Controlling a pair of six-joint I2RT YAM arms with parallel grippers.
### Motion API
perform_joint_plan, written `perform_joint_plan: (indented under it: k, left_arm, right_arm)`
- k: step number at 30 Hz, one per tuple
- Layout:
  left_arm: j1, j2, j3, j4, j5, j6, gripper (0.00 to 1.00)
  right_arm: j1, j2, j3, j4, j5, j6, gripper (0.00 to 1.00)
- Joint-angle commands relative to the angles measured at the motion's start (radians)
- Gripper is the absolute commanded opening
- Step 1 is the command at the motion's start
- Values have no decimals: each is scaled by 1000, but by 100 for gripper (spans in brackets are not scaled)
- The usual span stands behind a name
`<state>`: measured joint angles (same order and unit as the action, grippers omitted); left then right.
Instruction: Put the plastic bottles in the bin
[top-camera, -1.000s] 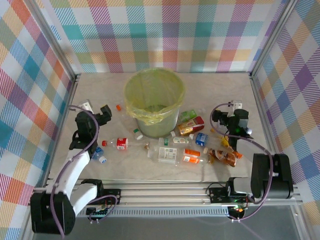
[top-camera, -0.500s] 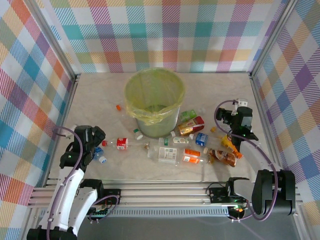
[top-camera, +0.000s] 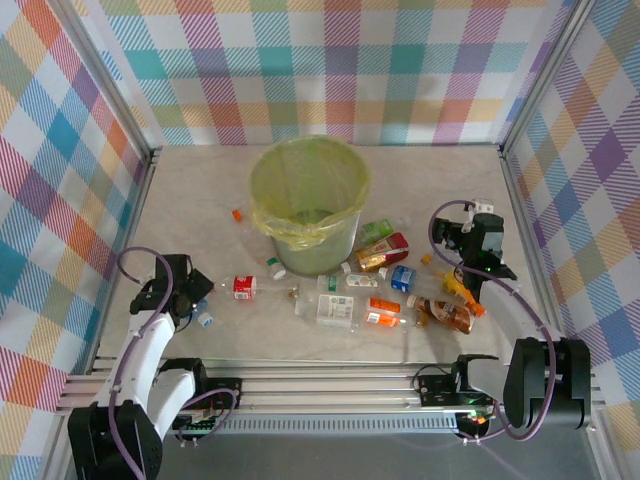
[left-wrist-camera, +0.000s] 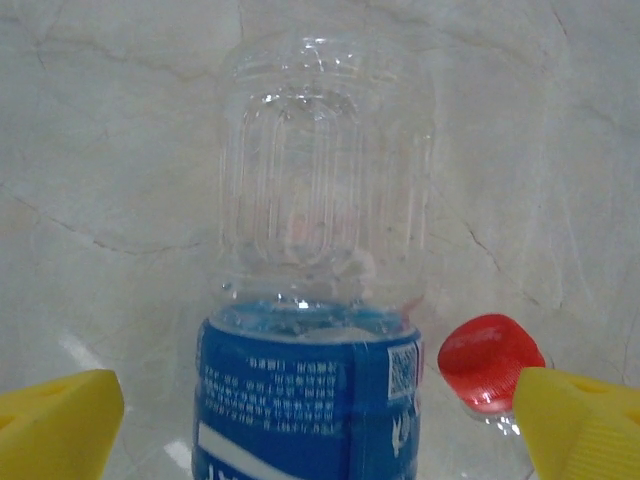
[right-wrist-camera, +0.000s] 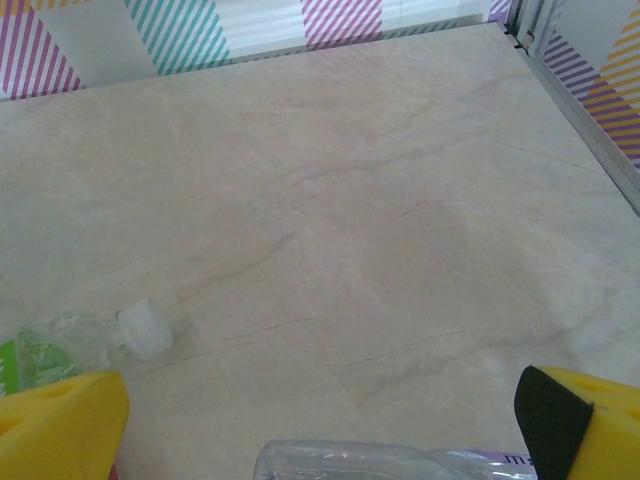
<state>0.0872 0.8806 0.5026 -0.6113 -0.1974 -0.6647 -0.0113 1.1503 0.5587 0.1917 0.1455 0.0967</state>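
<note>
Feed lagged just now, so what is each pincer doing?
Left pincer: open, blue-labelled bottle between its fingers, not gripped.
Right pincer: open, holding nothing.

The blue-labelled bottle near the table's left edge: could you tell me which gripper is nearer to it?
Left. The left gripper straddles the blue-labelled bottle, open, a finger either side; the right gripper is far across the table, on its right side.
</note>
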Motion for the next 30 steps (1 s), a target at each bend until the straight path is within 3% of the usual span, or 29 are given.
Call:
perform_joint_plan:
  k: [1, 23, 30]
  left_arm:
    - [48, 27, -21, 67, 51, 15, 99]
    - [197, 177, -88, 239, 148, -29, 78]
    - [229, 180, -90, 238, 129, -40, 61]
  right_arm:
    - [9, 10, 31, 0, -16, 14, 100]
    - [14, 25, 27, 16, -26, -1, 100]
    - [16, 32, 31, 17, -24, -5, 100]
